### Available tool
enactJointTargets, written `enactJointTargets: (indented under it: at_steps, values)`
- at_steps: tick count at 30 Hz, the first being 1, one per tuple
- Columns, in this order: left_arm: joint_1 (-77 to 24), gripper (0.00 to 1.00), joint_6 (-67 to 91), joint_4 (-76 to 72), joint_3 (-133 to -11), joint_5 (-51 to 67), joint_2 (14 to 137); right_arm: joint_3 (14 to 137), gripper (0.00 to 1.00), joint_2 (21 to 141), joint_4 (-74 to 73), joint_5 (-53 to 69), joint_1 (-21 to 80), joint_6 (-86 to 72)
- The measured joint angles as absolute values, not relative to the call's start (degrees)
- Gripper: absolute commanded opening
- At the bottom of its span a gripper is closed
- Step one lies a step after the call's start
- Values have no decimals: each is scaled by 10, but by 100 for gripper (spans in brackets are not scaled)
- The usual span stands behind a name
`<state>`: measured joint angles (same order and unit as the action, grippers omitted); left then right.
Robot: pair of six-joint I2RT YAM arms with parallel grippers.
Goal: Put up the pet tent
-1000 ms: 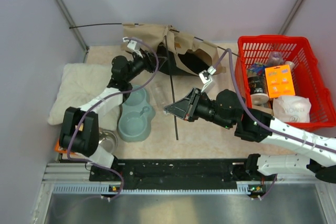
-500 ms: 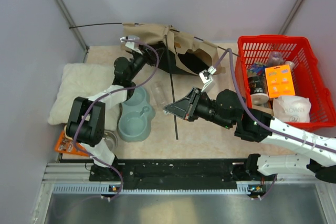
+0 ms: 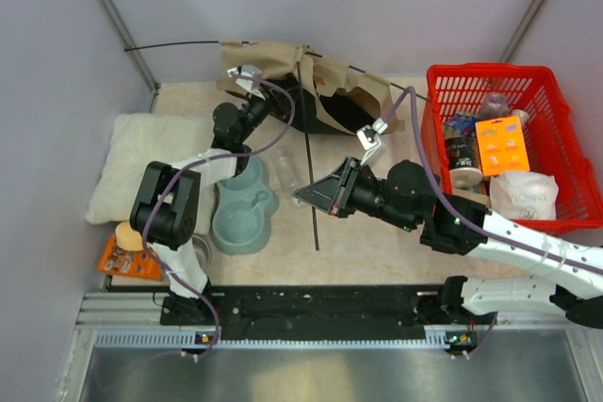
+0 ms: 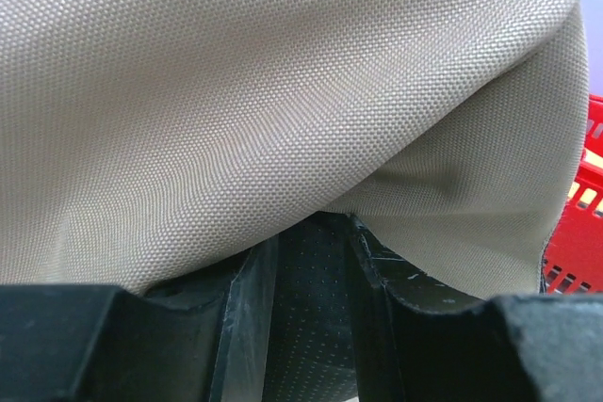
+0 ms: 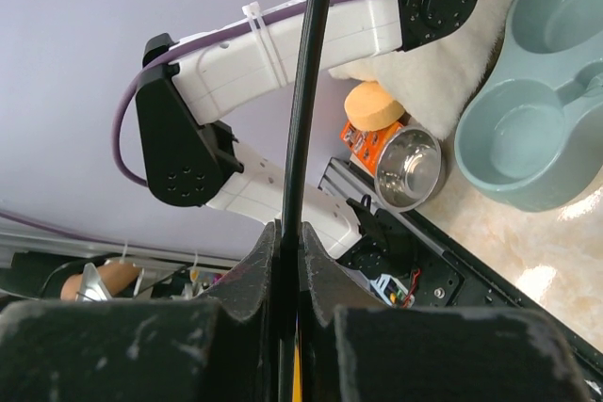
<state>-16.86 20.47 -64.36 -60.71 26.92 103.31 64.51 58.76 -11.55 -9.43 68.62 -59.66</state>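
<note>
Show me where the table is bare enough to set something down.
Barest: the near strip between the grey double bowl and the right arm, ahead of the rail. A smaller patch back-left, between the pillow and the pet tent. Crowded: the middle, where the right gripper holds the black pole, and by the red basket.

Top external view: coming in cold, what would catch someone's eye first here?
The crumpled tan pet tent slumped at the far edge of the table, with the left gripper up against its fabric. Next, the thin black pole that the right gripper clamps near the middle. The red basket full of items on the right also draws the eye.
</note>
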Motion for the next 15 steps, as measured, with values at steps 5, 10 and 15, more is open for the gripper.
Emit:
enactJointTargets:
  at_steps: [5, 10, 15]
  values:
    - [-174, 47, 185, -652, -617, 242, 1037, 645, 0, 591, -115, -94, 686, -597]
    - [-183, 52, 150, -662, -617, 199, 1037, 645, 0, 592, -115, -95, 686, -597]
    - [-191, 49, 123, -666, -617, 169, 1037, 645, 0, 592, -115, -96, 686, -597]
